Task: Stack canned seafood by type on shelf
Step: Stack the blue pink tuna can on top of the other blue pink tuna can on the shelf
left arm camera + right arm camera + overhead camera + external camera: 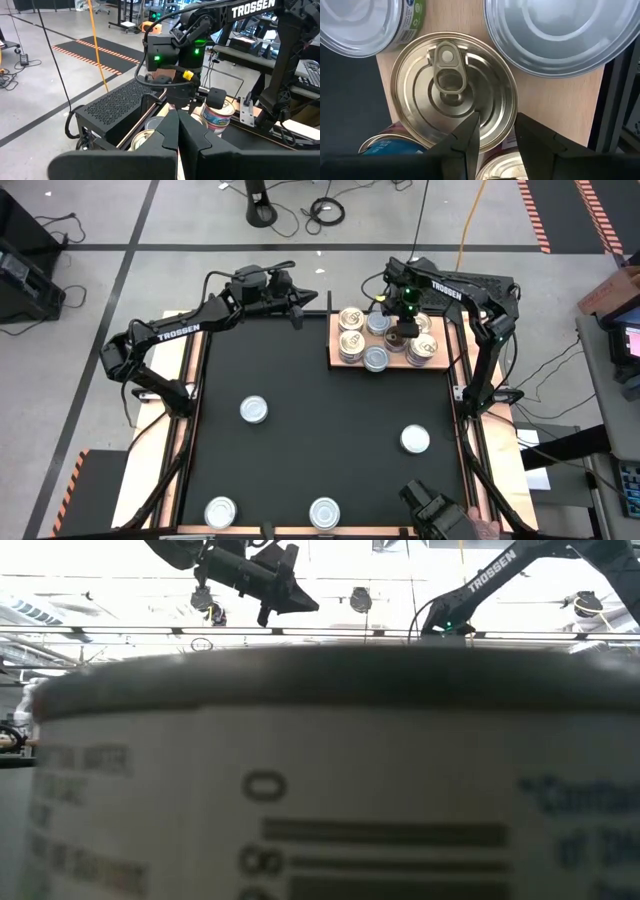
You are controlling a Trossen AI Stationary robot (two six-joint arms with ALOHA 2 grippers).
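The shelf (pixel 336 332) is a light wooden board at the table's far right, and several cans stand on it. Among them are a gold-topped can with a pull tab (pixel 452 90) and silver-topped cans (pixel 560 30). My right gripper (pixel 398 335) (pixel 496 132) hangs open just above the gold can's rim, fingers pointing down. My left gripper (pixel 312 298) (pixel 177 125) is shut and empty, raised over the table's far edge left of the shelf. Several loose cans rest upright on the black table: (pixel 254 410), (pixel 415 440), (pixel 220 512), (pixel 324 512).
One can (pixel 320 780) stands right in front of the low camera and blocks most of that view. A black ventilated box (pixel 120 105) sits beyond the shelf's far side. A dark device (pixel 435 515) lies at the table's near right edge. Black table surface lies between the loose cans.
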